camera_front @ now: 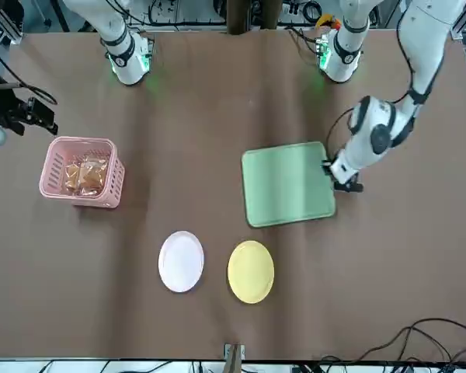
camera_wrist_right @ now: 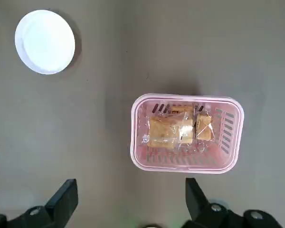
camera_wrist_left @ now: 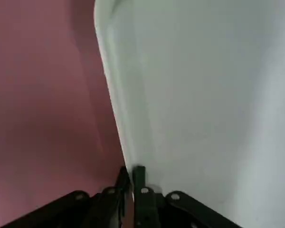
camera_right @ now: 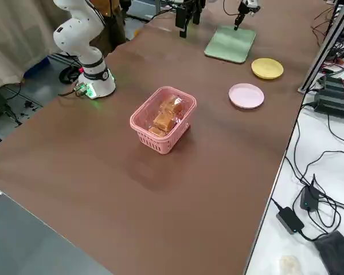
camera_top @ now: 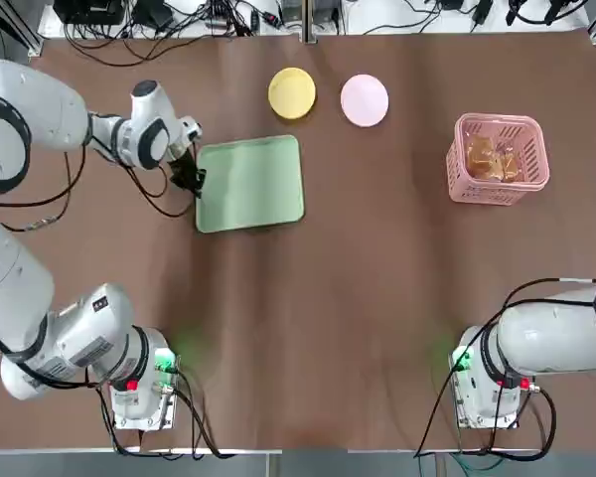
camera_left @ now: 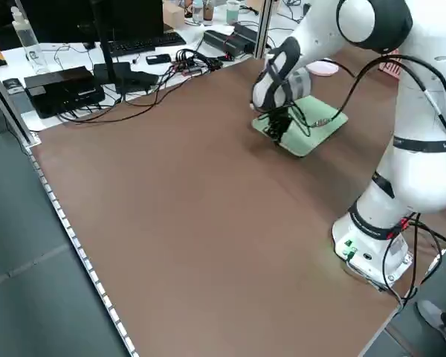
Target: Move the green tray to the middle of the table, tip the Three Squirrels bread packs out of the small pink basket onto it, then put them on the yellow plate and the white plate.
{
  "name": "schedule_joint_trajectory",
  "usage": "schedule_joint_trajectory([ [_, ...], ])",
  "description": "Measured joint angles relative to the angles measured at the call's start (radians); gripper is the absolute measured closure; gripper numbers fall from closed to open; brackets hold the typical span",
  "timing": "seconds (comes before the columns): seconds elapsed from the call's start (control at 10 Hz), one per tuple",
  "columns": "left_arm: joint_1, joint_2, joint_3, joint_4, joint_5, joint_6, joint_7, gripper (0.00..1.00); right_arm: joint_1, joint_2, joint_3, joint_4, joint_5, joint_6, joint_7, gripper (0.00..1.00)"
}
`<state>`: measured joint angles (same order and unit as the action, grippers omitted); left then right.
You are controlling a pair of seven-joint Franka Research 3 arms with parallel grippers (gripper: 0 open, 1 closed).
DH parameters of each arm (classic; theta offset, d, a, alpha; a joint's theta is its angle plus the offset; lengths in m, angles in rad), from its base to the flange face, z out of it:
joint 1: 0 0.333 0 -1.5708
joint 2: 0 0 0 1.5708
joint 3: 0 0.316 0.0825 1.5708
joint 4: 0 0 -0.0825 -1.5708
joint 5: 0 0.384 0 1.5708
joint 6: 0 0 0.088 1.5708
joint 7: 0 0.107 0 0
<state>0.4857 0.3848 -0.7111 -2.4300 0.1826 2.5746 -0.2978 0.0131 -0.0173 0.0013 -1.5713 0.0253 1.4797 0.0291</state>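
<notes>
While the left gripper's point(camera_top: 193, 179) fingers point(camera_wrist_left: 138, 176) pinch the green tray's point(camera_top: 250, 183) rim on its left-edge side, the tray lies flat left of the tabletop's point(camera_top: 308, 328) centre; the right gripper point(camera_wrist_right: 128, 202) hangs released above the small pink basket point(camera_wrist_right: 185, 133).

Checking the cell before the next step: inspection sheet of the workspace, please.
Surface: the table, dark brown, bare apart from the job's things.
Job's things: green tray flat, left of centre; yellow plate and white plate beside each other, apart, both bare; small pink basket upright on the right, bread packs inside.
Clutter: nothing seen on the table.
Grippers: left gripper shut on the tray's left edge; right gripper open, raised above the basket.
Cables: loops along the left arm; leads at both bases.
Surroundings: benches with electronics, cables and bottles beyond the table's edges.
</notes>
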Motion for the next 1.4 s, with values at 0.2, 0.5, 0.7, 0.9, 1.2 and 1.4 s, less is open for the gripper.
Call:
schedule_joint_trajectory([
  [0.2,-0.131,0.035,-0.011,0.042,0.000,0.020,-0.096,0.93,0.000,0.003,-0.001,-0.030,0.000,0.005,0.000,0.00],
  [0.5,-0.317,0.168,-0.008,0.232,0.000,0.020,-0.206,0.94,0.004,0.008,0.000,-0.129,0.001,0.104,-0.001,0.01],
  [0.7,-0.441,0.246,0.014,0.358,0.000,0.020,-0.282,0.94,0.039,0.009,0.002,-0.227,0.002,0.205,0.000,0.03],
  [0.9,-0.509,0.281,0.049,0.409,0.000,0.018,-0.309,0.95,0.070,-0.006,0.004,-0.338,0.002,0.309,0.000,0.04],
  [1.2,-0.476,0.278,0.078,0.430,0.000,-0.030,-0.334,0.55,0.071,-0.054,0.002,-0.540,0.002,0.471,0.000,0.04],
  [1.4,-0.338,0.180,0.081,0.469,0.002,-0.174,-0.298,0.26,0.071,-0.062,0.002,-0.648,0.002,0.564,0.000,0.04],
])
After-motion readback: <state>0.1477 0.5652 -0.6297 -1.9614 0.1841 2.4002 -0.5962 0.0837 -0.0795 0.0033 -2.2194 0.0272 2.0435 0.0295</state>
